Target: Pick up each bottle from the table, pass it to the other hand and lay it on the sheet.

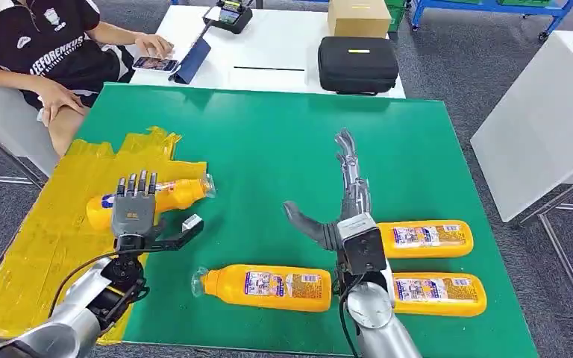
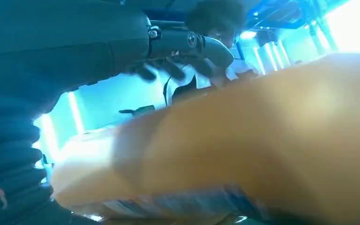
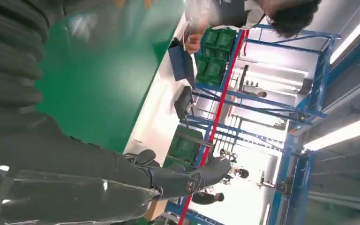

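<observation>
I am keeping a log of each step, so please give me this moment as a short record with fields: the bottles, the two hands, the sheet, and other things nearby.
bottles on green table: three orange bottles, one lying in front, two lying beside the right arm
bottle on sheet: one, under the left hand, neck on the green
left hand: over that bottle, thumb out; grip unclear
right hand: open, fingers spread, holds nothing
yellow sheet: on the table's left part
nearby: seated person, black case, cardboard box

A green table (image 1: pixel 283 142) carries a crumpled yellow sheet (image 1: pixel 37 246) on its left side, one orange bottle (image 1: pixel 171 195) lying on that sheet, and three orange bottles (image 1: pixel 268 287) on bare green
</observation>
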Motion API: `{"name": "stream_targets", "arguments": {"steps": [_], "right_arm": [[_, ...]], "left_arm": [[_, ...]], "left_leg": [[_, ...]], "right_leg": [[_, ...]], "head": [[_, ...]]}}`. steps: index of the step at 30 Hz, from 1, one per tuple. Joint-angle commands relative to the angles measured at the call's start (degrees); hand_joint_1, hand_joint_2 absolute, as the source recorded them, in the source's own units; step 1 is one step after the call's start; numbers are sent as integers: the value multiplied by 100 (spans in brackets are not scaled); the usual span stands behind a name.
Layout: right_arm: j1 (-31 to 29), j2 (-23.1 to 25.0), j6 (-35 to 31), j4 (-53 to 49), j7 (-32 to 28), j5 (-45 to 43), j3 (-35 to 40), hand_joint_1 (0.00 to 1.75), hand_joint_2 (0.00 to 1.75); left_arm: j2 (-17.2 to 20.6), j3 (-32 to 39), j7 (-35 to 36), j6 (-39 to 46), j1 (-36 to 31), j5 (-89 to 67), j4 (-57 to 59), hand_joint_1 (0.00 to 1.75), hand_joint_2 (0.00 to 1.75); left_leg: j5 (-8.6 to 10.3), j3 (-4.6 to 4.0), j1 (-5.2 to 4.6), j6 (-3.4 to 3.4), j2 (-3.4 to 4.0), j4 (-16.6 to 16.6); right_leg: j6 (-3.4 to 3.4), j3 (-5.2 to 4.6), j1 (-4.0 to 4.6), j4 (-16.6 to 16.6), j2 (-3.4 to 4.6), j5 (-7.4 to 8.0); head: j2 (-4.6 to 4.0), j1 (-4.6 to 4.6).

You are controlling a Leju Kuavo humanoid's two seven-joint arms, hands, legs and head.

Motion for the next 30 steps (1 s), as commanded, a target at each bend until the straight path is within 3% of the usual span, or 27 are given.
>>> {"name": "stream_targets", "arguments": {"steps": [1,5,8,13,14,17,21,30], "right_arm": [[-90,-57,-16,60,135,184,26,0,175],[-63,-142,8,46,261,590,178,0,175],[-6,-251,236,18,401,907,329,0,175],[99,-536,640,-195,611,1904,666,0,175],[99,-590,696,-198,649,2021,724,0,0],[-41,-855,1012,25,833,2456,1017,0,0],[-562,-1154,1141,919,802,2896,1492,0,0],[-740,-1283,1211,1152,904,3330,1765,0,0]], "left_arm": [[-139,629,-257,-843,-165,84,433,0,0],[-237,1043,-479,-817,-67,329,386,0,0],[-398,1733,-1259,-422,11,927,247,0,0],[-781,3183,-3255,-155,36,2299,-75,0,0],[-805,3262,-3347,-165,24,2360,-110,0,0],[-940,3686,-4276,-375,-3,2996,-355,0,0],[-1100,4214,-5916,-1561,61,4649,-1069,0,0],[-962,4018,-5893,-1668,339,5079,-1655,0,0]], "left_leg": [[-18,32,5,-13,5,3],[-21,40,4,-14,6,1],[-12,26,2,-9,2,-2],[-21,33,4,-11,-8,6],[-8,12,1,-6,-10,1],[-19,31,2,-11,-6,4],[-19,34,5,-12,2,8],[-13,23,2,-10,20,-1]], "right_leg": [[-12,32,7,0,-5,-16],[-14,40,6,0,-5,-19],[-9,28,4,-4,-6,-11],[-11,38,7,1,-19,-23],[-6,17,2,-1,-17,-11],[-11,37,5,0,-16,-19],[-13,38,8,0,-9,-16],[-7,23,5,-5,12,-4]], "head": [[0,0],[0,0],[0,0],[0,-2],[0,0],[0,0],[0,-2],[0,-2]]}}
